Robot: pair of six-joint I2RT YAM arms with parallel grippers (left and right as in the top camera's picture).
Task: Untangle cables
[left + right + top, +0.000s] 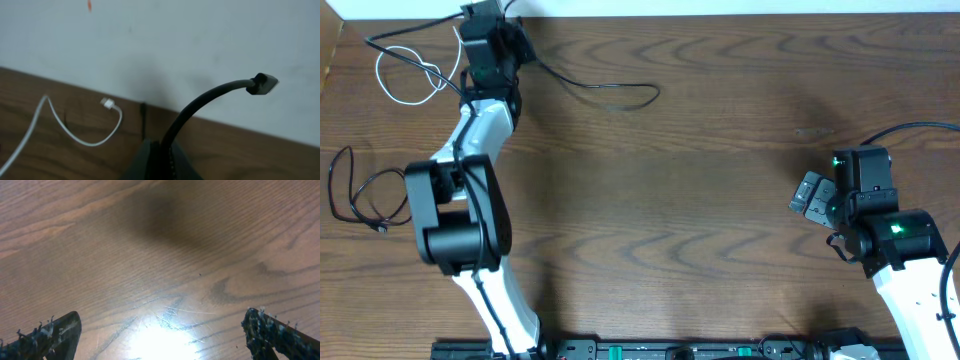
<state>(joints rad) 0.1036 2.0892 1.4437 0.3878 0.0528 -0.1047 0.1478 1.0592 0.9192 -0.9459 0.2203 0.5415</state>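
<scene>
My left gripper (485, 28) is at the table's far left edge, shut on a black cable (610, 88) whose free end runs right across the wood. In the left wrist view the black cable (200, 102) rises from between the closed fingers (162, 155) and ends in a plug near the white wall. A white cable (405, 75) lies looped at the far left; its plug end shows in the left wrist view (75, 130). Another thin black cable (360, 195) lies coiled at the left edge. My right gripper (810, 195) is open and empty over bare wood (160, 335).
The white wall (175, 40) runs just behind the table's far edge. The right arm's own cable (920, 128) arcs at the right edge. A rail (670, 350) runs along the front edge.
</scene>
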